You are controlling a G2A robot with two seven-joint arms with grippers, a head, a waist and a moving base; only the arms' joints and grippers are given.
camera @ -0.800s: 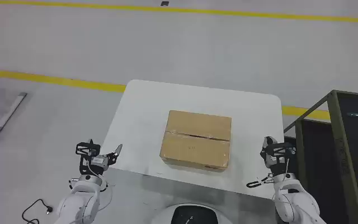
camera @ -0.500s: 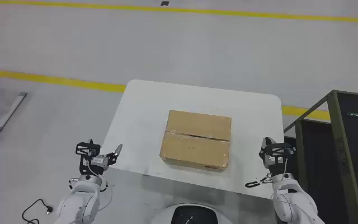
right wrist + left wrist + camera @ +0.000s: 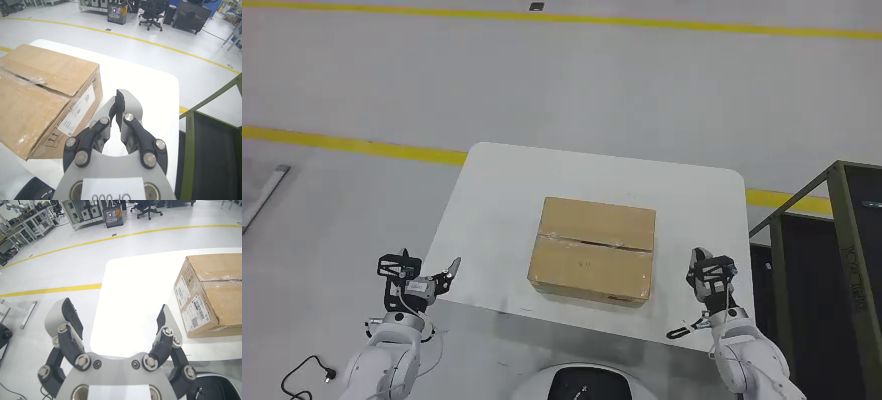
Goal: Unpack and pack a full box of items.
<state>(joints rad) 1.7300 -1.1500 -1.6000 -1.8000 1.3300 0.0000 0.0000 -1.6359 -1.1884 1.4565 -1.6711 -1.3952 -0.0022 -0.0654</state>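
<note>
The box (image 3: pixel 593 250) sits at the centre of the table (image 3: pixel 492 190) with flaps down, the left gripper (image 3: pixel 117 315) spread wide off the near corner and the right gripper (image 3: pixel 118 106) pinched together near the box, probably staged to work the flap seam.

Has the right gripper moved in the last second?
Yes. In the top view the right gripper has shifted sideways toward the cardboard box, narrowing the gap between them.
</note>
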